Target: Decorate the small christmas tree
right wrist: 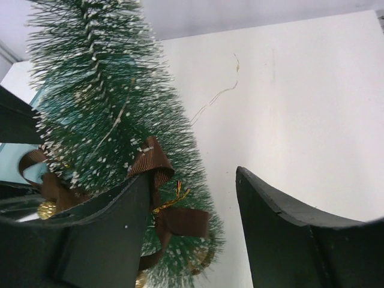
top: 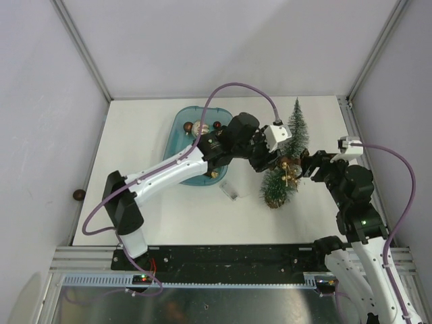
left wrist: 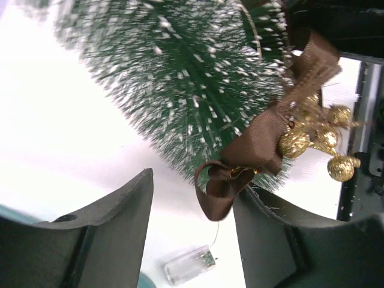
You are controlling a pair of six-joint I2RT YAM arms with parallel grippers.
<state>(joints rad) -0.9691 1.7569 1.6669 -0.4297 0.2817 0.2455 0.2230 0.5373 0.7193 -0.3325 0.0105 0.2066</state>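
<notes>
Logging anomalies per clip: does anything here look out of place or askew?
A small brown ball sits by the table's left edge, seemingly just off it, far from the teal tray holding the other ornaments.

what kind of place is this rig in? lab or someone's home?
Likely a lab robot cell: white tabletop boxed in by plain panel walls, an aluminium mounting rail at the near edge, and staged props like the small christmas tree and teal tray.
</notes>
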